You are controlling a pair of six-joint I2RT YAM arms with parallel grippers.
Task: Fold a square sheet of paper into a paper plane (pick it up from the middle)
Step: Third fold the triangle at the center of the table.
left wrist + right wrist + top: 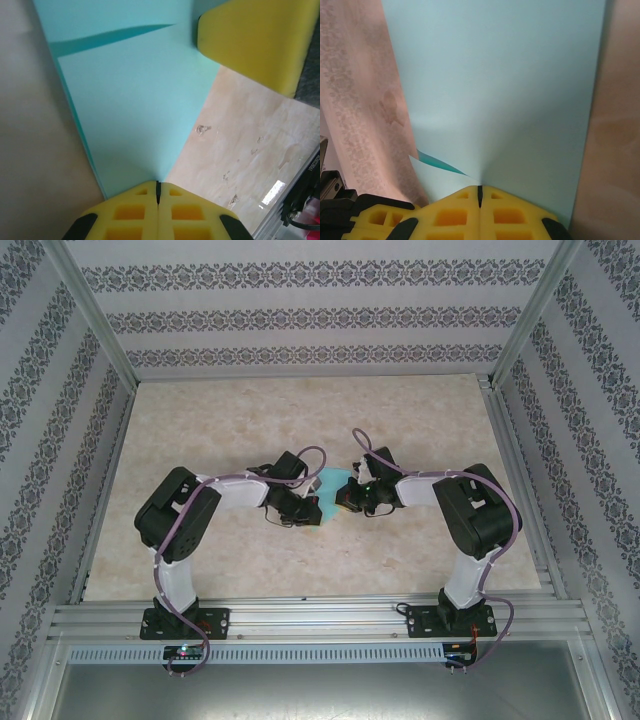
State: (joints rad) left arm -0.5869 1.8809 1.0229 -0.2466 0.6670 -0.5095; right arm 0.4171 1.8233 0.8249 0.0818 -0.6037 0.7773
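Gripping the paper (135, 110) from both sides: closed left fingers (150, 192) on a tapered end, closed right fingers (487, 195) on the opposite edge. Stretches straight ahead of each pair, spanning the gap over the bench (240, 150); equally near both.

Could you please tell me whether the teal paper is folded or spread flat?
Folded, at least partly: the paper shows a second layer along its edge, pinched by the left gripper and right gripper.

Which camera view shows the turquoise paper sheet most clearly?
The left wrist view: the turquoise paper sheet shows its edges and a folded layer there. The right wrist view shows a broad, plain face; the top external view shows a small, partly hidden patch.
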